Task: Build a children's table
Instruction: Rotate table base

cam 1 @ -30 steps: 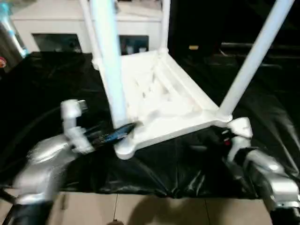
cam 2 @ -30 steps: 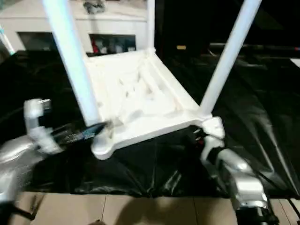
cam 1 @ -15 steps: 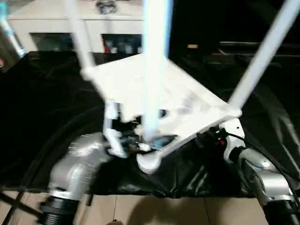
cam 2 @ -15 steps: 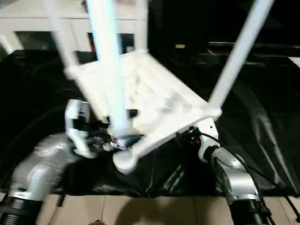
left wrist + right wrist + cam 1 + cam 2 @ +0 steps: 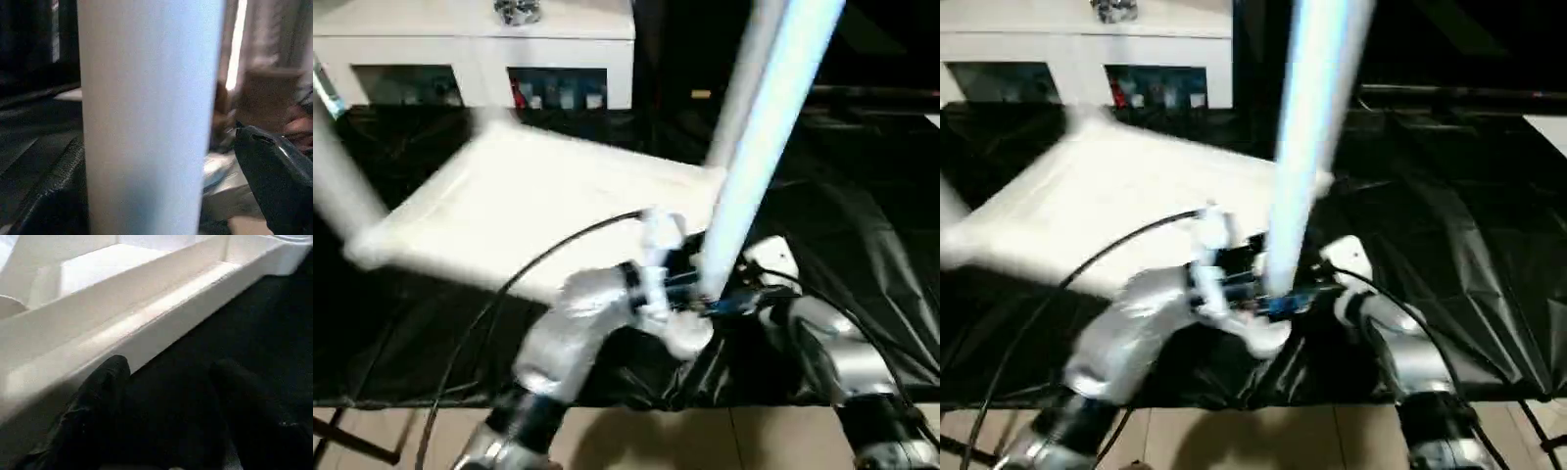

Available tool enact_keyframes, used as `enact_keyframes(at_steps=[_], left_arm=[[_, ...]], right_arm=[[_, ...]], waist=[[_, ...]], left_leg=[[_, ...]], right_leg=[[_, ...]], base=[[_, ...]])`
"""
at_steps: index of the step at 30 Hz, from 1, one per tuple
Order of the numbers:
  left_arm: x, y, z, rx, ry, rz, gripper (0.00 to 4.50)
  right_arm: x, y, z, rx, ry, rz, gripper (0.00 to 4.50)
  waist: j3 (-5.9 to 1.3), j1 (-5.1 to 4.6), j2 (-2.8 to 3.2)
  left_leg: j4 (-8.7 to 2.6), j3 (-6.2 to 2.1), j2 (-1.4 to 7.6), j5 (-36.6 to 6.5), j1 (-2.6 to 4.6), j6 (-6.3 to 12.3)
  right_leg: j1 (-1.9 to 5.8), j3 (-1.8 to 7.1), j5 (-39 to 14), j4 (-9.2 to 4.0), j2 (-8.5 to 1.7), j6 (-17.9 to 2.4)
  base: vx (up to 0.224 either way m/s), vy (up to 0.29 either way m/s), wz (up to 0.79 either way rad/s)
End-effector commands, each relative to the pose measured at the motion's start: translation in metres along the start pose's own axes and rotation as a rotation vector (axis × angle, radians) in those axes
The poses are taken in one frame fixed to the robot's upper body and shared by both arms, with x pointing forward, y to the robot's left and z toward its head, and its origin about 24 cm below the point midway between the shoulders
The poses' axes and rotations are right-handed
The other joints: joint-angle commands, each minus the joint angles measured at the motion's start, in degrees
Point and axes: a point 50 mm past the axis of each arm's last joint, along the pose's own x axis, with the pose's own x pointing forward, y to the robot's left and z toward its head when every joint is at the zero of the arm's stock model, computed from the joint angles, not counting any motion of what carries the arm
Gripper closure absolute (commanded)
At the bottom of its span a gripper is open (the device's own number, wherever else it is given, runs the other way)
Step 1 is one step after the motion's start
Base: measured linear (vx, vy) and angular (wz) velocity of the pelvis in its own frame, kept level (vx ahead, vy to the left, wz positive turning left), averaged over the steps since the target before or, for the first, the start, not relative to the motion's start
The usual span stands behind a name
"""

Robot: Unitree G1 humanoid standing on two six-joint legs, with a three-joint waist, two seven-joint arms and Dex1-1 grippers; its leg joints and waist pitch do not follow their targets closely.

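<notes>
The children's table lies upside down on black cloth, its white tabletop blurred. A white leg rises from the near corner socket, and another leg stands at the far left. My left arm reaches across to the near leg. My left gripper is open and straddles that leg's base. In the left wrist view the leg stands between the fingers with a gap on one side. My right gripper is open on the cloth just below the tabletop's rim, with nothing between its fingers.
A white glass-door cabinet stands at the back. Black cloth covers the work surface, and tan floor tiles show in front. A black cable arcs over my left forearm.
The tabletop has swung round, and its near corner and leg have moved right. My left arm has followed the leg to the right. The right arm has barely moved.
</notes>
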Motion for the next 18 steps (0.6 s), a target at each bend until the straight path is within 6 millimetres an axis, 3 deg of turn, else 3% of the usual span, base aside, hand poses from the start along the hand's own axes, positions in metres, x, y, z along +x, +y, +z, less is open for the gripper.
enact_keyframes(at_steps=[1,6,9,11,12,13,14,18], left_arm=[[0.003,0.004,-0.003,0.035,0.027,0.034,0.09],[-0.016,0.02,-0.01,0.095,0.099,0.101,0.09],[-0.034,0.023,-0.017,0.112,0.156,0.055,0.09],[-0.049,0.024,-0.022,0.092,0.206,-0.013,0.09],[-0.049,0.024,-0.023,0.091,0.208,-0.016,0.09],[-0.063,0.028,-0.028,0.088,0.279,-0.063,0.24],[-0.063,0.028,-0.028,0.088,0.279,-0.063,0.24],[-0.083,0.04,-0.041,0.134,0.455,-0.14,0.58]], right_arm=[[0.002,-0.001,0.008,-0.03,-0.022,0.026,1.34],[-0.009,-0.021,0.006,-0.051,-0.005,-0.029,1.34],[-0.015,-0.029,0.006,-0.056,-0.011,-0.032,1.34],[-0.021,-0.031,0.008,-0.074,-0.02,0.001,1.34],[-0.021,-0.031,0.008,-0.074,-0.02,0.003,1.34],[-0.026,-0.032,0.01,-0.091,-0.027,0.048,1.34],[-0.026,-0.032,0.01,-0.091,-0.027,0.048,1.34],[-0.039,-0.027,0.017,-0.118,-0.039,0.183,1.18]], waist=[[-3.78,0.66,-1.51],[-3.71,1.21,-1.61],[-3.78,1.63,-1.52],[-3.74,1.69,-1.48],[-3.75,1.78,-1.24],[-3.73,1.9,-0.84],[-3.74,1.82,-1.02],[-3.6,2.25,-0.76]], left_leg=[[-3.42,-0.09,1.01,-5.2,-0.53,3.68],[-3.35,0.03,1.11,-4.8,-0.28,4.32],[-3.33,0.01,1.04,-4.8,-0.23,4.35],[-3.35,0.03,1.08,-4.9,-0.22,4.38],[-3.36,0.0,1.2,-5.0,-0.07,4.4],[-3.42,-0.06,1.11,-5.4,-0.06,4.41],[-3.41,0.0,1.14,-5.5,-0.11,4.47],[-3.56,-0.04,1.12,-7.2,0.03,4.55]], right_leg=[[3.8,2.78,-9.0,-3.87,-3.05,-8.8],[3.48,2.8,-8.6,-3.75,-3.06,-9.8],[3.47,2.8,-8.6,-3.63,-3.09,-9.7],[3.43,2.83,-8.6,-3.59,-3.13,-9.7],[3.27,2.84,-8.1,-3.42,-3.11,-10.2],[3.33,2.81,-8.1,-3.42,-3.06,-10.4],[3.38,2.86,-7.8,-3.46,-3.03,-10.4],[3.34,2.83,-8.7,-3.79,-2.9,-9.6]], base=[[0.0,0.0,0.0],[0.0,0.0,0.0],[0.0,0.0,0.0],[0.0,0.0,0.0],[0.0,0.0,0.0],[0.0,0.0,0.0],[0.0,0.0,0.0],[0.0,0.0,0.0]])
